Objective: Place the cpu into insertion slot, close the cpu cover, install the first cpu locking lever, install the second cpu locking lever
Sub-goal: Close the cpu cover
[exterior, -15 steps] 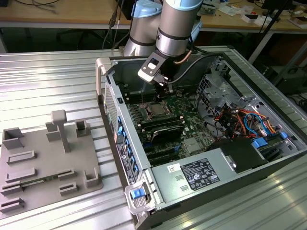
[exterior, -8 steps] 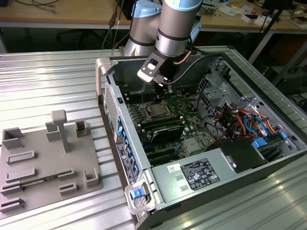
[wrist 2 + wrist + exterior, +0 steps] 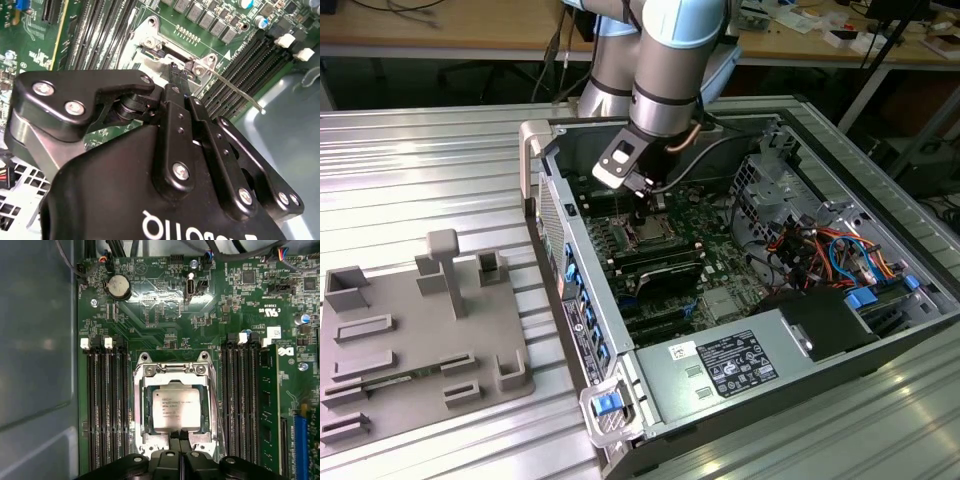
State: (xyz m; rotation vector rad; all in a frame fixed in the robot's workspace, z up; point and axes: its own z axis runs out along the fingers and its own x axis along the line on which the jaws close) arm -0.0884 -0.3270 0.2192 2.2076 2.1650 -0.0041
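In the first wrist view the cpu lies flat, top up, in the insertion slot, framed by the cpu cover, just ahead of the gripper, whose fingers are pressed together. The second wrist view shows a thin locking lever slanting out beside the gripper.

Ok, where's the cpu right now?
In the first wrist view the cpu lies flat in the insertion slot, between the two banks of black memory slots, with the gripper right at its edge.
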